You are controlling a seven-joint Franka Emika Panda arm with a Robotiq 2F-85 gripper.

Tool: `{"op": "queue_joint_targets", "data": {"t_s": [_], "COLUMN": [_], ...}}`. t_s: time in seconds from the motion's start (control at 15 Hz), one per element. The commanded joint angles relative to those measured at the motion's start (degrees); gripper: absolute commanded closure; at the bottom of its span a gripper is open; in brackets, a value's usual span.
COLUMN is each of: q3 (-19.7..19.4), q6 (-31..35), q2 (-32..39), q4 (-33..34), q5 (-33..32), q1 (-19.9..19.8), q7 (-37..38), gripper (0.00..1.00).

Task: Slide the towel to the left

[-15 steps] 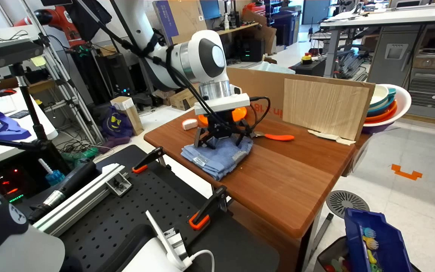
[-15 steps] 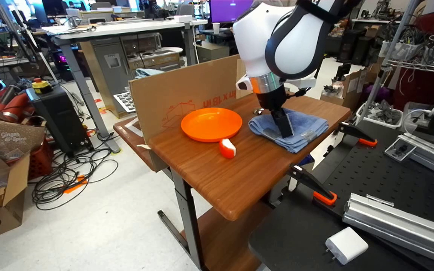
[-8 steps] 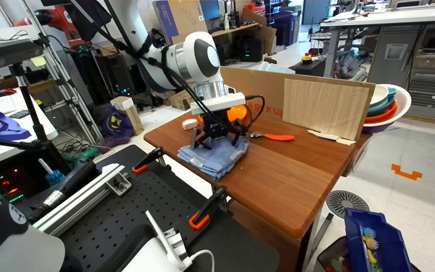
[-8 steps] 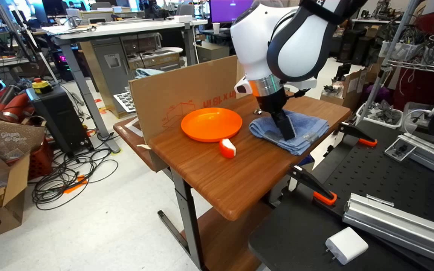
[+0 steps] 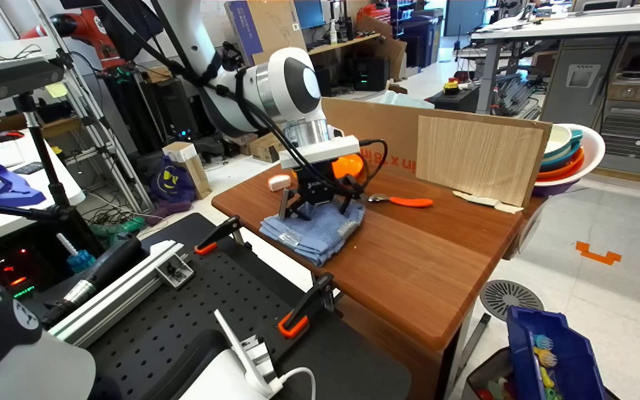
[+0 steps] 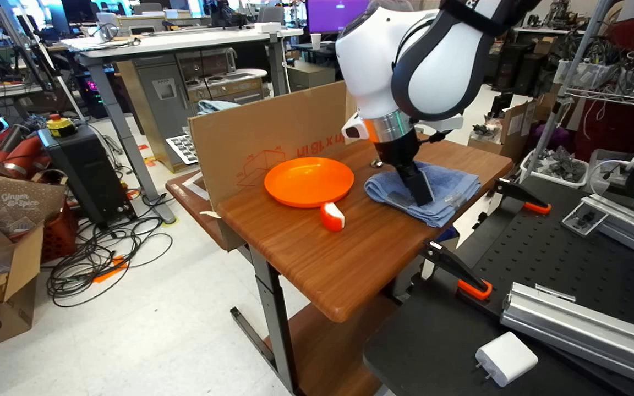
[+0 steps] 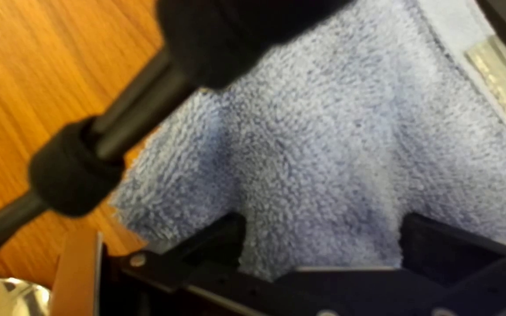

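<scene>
1. Wooden table: folded towel, a bit rumpled, lies nr the edge facing the black board, apart from orange plate.
2. Gripper spread wide, pressed onto towel, which bulges in the gap, unpinched AFAICT.
3. Step in hand: prob. the press-and-drag.
4. Next move needs steady down-pressure, a flat sideways drag L, no bunching, then lift-off.

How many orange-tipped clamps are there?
2: in an exterior view, a farther clamp and a nearer clamp, along one edge of the black board; others may be hidden.
</scene>
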Motion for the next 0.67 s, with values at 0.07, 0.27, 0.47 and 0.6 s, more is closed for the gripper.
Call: {"op": "queue_joint_targets", "data": {"t_s": [0.07, 0.27, 0.47, 0.6], "q3": [0.64, 2.33, 4.52, 5.8], "q6": [1.59, 1.27, 1.5, 1.7], "q2": [2.44, -0.77, -3.37, -5.32], "q4": [-0.65, -1.54, -3.39, -4.76], "q5": [-0.65, 0.94, 2.09, 3.14], "q1": [-0.14, 0.35, 0.57, 0.75], "q7": [0.88, 1.07, 1.22, 1.44], "gripper": [0.0, 0.0, 0.0, 0.0]}}
